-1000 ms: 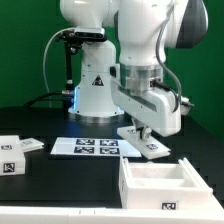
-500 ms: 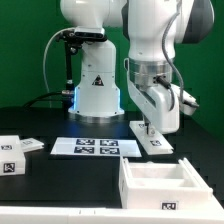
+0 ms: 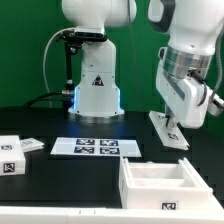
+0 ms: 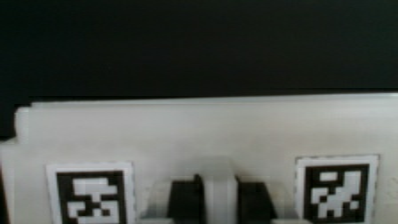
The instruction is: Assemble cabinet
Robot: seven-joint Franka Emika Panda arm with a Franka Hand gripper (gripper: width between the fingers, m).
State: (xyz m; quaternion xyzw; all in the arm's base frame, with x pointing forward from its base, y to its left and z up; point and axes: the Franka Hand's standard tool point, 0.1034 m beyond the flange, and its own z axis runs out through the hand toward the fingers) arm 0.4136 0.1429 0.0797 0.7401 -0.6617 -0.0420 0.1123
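Observation:
My gripper [image 3: 169,121] is shut on a flat white cabinet panel [image 3: 177,139] with black-and-white tags and holds it tilted above the table, at the exterior view's right. In the wrist view the panel [image 4: 196,130] fills the lower half, with a tag on either side of my dark fingertips [image 4: 185,198]; the gripper [image 4: 217,200] clamps a raised grip in its middle. The large white cabinet box [image 3: 160,186] with open inner compartments stands at the front right, below and in front of the held panel. Its lower part is hidden behind the long white rail at the front.
The marker board [image 3: 97,147] lies flat in the middle of the black table. A white tagged block [image 3: 11,155] and a small flat white part [image 3: 31,146] lie at the exterior view's left. The robot base [image 3: 95,90] stands behind the marker board.
My arm has swung toward the exterior view's right, carrying the panel away from beside the marker board to above the table's right side.

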